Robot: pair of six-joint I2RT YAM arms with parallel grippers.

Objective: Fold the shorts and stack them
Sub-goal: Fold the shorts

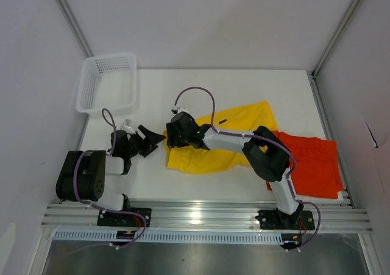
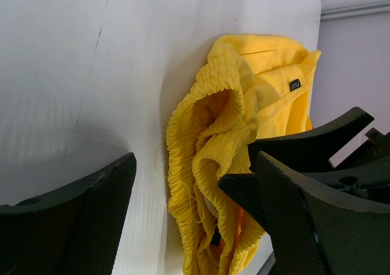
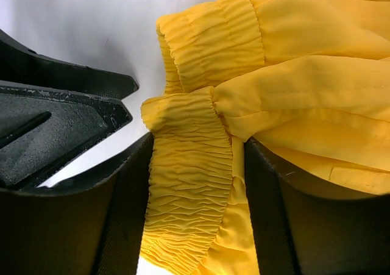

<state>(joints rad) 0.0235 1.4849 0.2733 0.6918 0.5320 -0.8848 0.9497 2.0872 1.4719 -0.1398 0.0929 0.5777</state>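
The yellow shorts (image 1: pixel 234 138) lie crumpled mid-table, their black logo (image 2: pixel 295 85) facing up. My right gripper (image 1: pixel 172 139) is at their left end, its jaws part open round a bunched fold of the elastic waistband (image 3: pixel 189 183), which fills the gap between the pads (image 3: pixel 125 214). My left gripper (image 1: pixel 152 142) sits just left of it, open, with the gathered waistband (image 2: pixel 201 159) ahead between its spread fingers (image 2: pixel 91 220) but not touching them. The orange-red shorts (image 1: pixel 311 165) lie flat at the right edge, partly under the right arm.
A white mesh basket (image 1: pixel 109 57) stands at the back left corner. The two grippers are close together, and the right one's black fingers (image 2: pixel 298 153) cross in front of the left one's right finger. The metal rail (image 1: pixel 201 211) runs along the near edge.
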